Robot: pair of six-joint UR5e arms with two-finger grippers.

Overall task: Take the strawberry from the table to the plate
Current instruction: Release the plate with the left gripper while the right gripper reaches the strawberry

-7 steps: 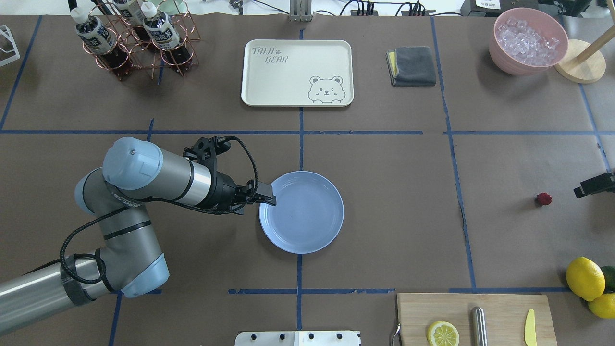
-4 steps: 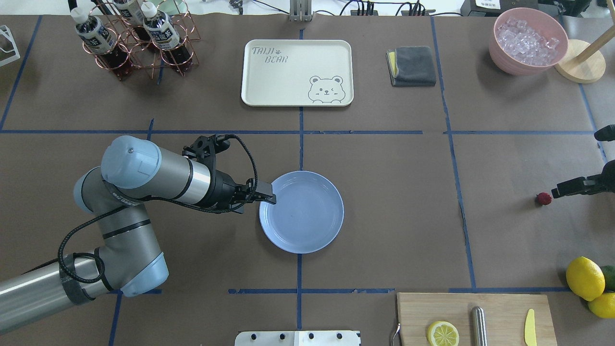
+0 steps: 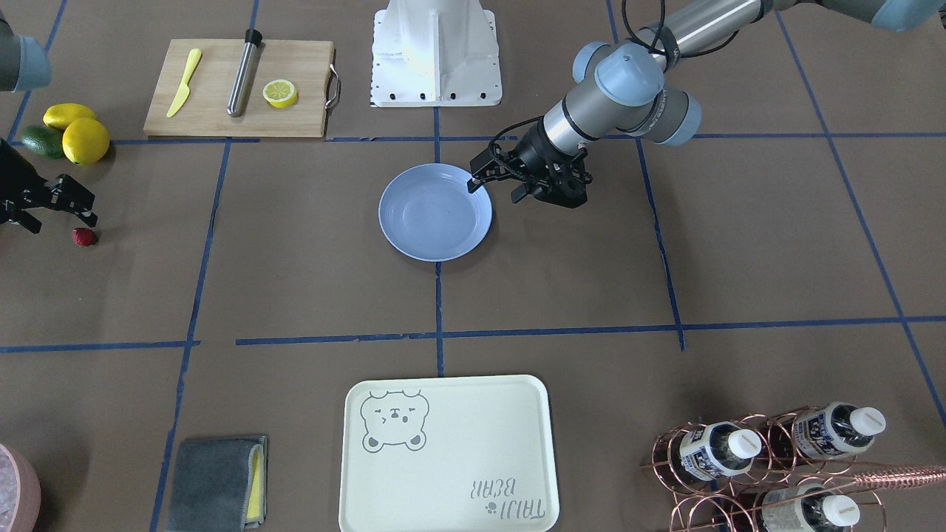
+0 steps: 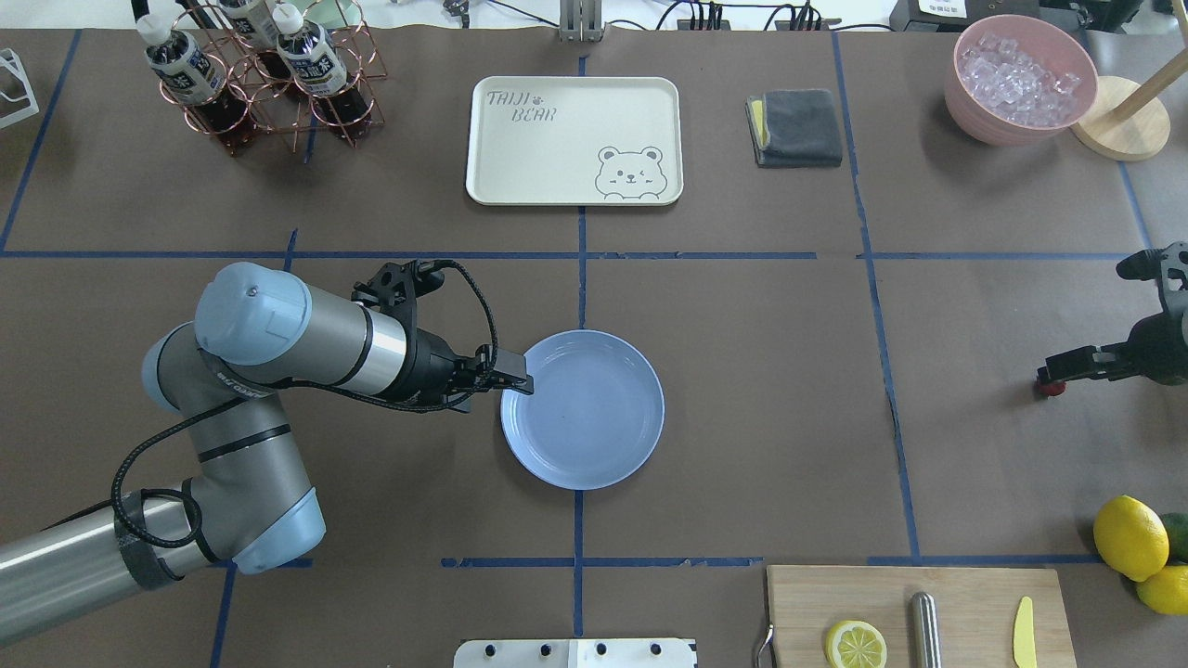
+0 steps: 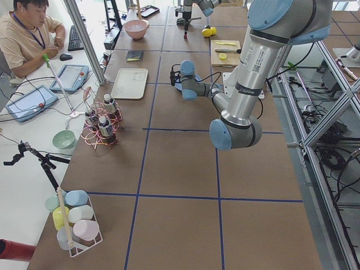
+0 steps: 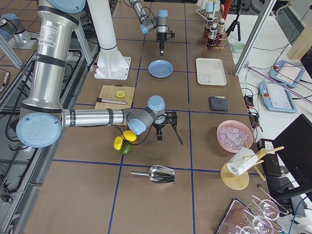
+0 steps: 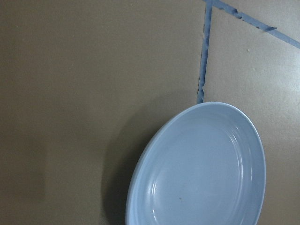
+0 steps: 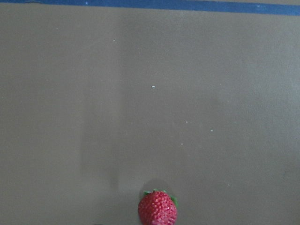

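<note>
The strawberry is a small dark-red berry lying on the brown table at my right side. It also shows low in the right wrist view. My right gripper hangs just above and beside it, open, with nothing between its fingers. In the overhead view the right gripper covers most of the strawberry. The light-blue plate sits empty at the table's middle. My left gripper hovers at the plate's left rim, open and empty. The left wrist view shows only the plate.
Two lemons and a wooden cutting board with a lemon half lie at the near right. Along the far side stand a cream tray, a grey cloth, a pink bowl of ice and a bottle rack.
My right gripper has come in from the right edge, moving left until it hangs over the strawberry. The left arm and the plate have stayed put.
</note>
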